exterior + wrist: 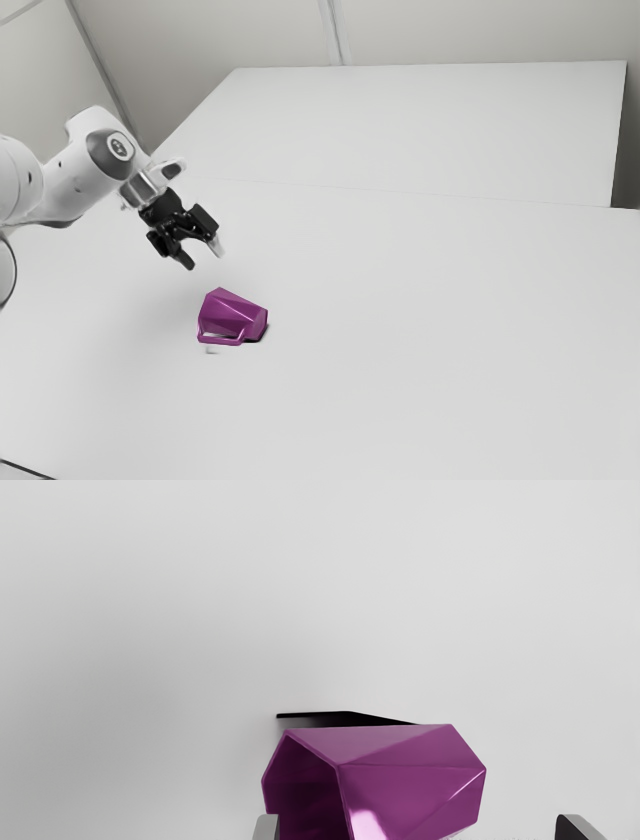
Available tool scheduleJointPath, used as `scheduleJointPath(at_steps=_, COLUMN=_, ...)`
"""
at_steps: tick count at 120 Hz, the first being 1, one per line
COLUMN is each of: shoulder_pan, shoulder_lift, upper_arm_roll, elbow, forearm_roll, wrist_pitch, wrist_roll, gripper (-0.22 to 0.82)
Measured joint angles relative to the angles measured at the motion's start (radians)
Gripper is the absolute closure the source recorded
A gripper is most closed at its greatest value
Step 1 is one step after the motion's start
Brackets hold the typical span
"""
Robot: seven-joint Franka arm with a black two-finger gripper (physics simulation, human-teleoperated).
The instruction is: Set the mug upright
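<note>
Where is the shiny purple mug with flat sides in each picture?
Exterior view: the shiny, flat-sided purple mug lies on its side, left of the middle, below the black two-finger pincer.
Wrist view: it appears between the pincer's open fingertips, its mouth partly behind one.
Shared landmark: the pincer's fingertips, in both views.

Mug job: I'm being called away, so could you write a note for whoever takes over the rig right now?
Gripper: open, above the mug, not touching it.
Mug: on its side on the table, handle toward the exterior view's camera.
Done: the gripper is near the mug; no grasp, mug not upright.
Left: probably lower, close on the mug, turn it mouth up, set it on its base and let go.
</note>
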Motion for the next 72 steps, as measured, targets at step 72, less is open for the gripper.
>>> scheduleJointPath(at_steps=72, shoulder_pan=0.065, shoulder_lift=0.115, upper_arm_roll=0.006, elbow=-0.100, forearm_roll=-0.339, wrist_pitch=-0.095, wrist_roll=0.159, gripper=0.01)
